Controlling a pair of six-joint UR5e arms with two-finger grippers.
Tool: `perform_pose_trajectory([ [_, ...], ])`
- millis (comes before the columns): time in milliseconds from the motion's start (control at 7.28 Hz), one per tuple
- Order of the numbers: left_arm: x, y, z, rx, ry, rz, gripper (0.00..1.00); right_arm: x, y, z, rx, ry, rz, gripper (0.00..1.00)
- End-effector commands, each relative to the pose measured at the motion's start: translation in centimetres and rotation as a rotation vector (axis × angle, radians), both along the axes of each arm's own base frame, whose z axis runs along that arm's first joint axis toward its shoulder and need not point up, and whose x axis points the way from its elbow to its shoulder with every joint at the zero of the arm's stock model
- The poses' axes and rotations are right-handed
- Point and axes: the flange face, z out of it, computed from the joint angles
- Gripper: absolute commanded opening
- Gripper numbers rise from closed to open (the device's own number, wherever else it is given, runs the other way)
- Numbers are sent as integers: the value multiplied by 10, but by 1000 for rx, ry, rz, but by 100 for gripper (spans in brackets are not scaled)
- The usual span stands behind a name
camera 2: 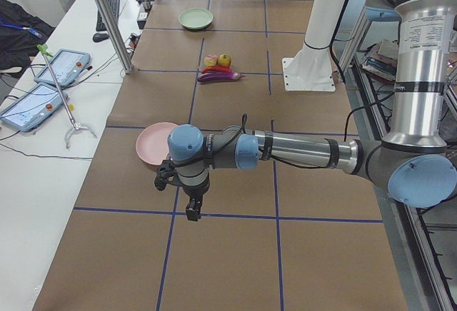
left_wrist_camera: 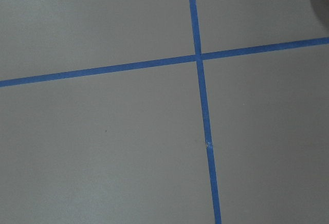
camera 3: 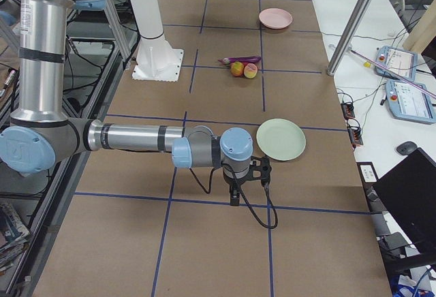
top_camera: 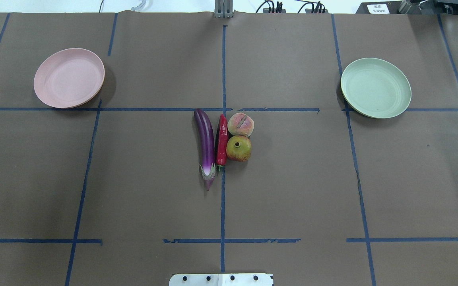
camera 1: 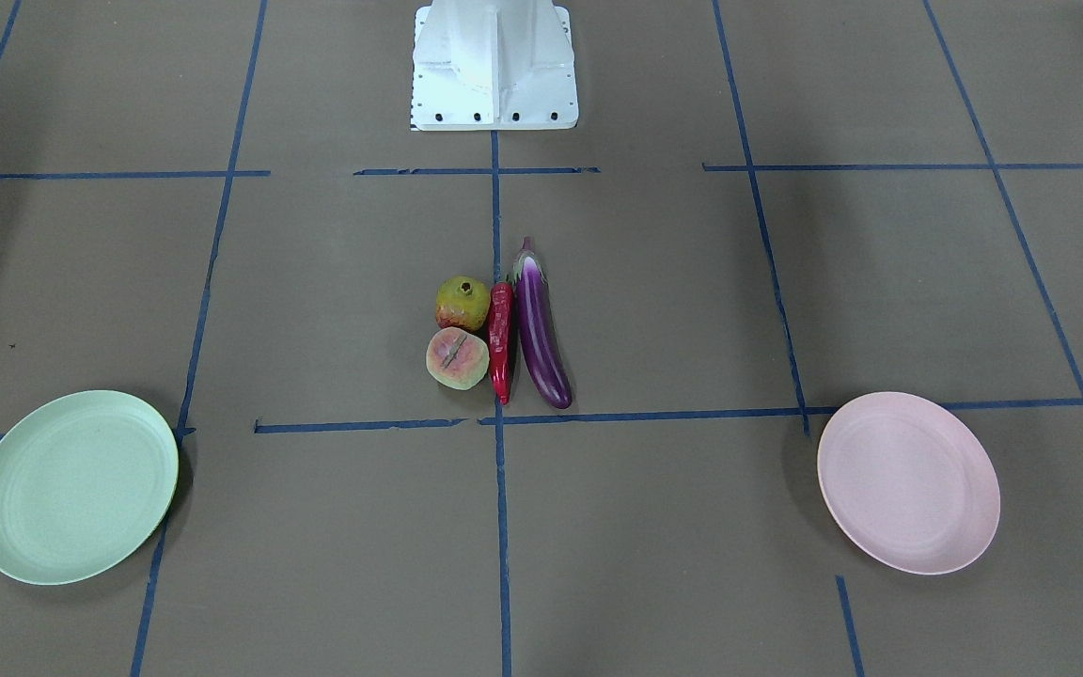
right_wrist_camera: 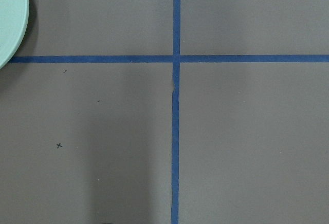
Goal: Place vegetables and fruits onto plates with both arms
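The purple eggplant [top_camera: 206, 143], red chili pepper [top_camera: 222, 141], pomegranate [top_camera: 239, 148] and peach-like fruit [top_camera: 240, 124] lie side by side at the table's middle. The pink plate [top_camera: 69, 78] and the mint green plate [top_camera: 375, 87] are both bare. My left gripper [camera 2: 193, 210] hangs over the table just beside the pink plate [camera 2: 157, 143], far from the food. My right gripper [camera 3: 235, 197] hangs beside the green plate [camera 3: 281, 139]. Both grippers show only in the side views, so I cannot tell whether they are open or shut. The green plate's edge shows in the right wrist view [right_wrist_camera: 10, 18].
Blue tape lines [top_camera: 223, 198] grid the brown paper. The white base block [camera 1: 494, 66] stands at the robot's side of the table. Metal poles [camera 2: 107, 18] and a side bench with tablets [camera 2: 28, 104] run along the far edge.
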Motion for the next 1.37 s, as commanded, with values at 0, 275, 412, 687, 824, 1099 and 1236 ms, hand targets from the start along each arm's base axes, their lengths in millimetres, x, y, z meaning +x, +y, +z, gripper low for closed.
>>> perform_pose_trajectory([
  [0,0,-1,-2,6,1,0,100,-1,-2,-4,7,0,-1,100],
  [275,0,-1,-2,5,1,0,100,-7,-12,-37,76,-25,-15,100],
  [412,0,-1,-1,3,2,0,100,-21,-19,-68,135,-29,-43,100],
  [687,0,-1,-1,3,2,0,100,-67,-65,-159,310,-49,-122,100],
  [824,0,-1,-1,3,2,0,100,-106,-86,-200,331,-75,-137,100],
  [1099,0,-1,-1,5,1,0,100,-199,-115,-299,285,-135,-90,100],
  [1236,0,-1,-1,5,1,0,100,-261,-113,-339,255,-127,-52,100],
])
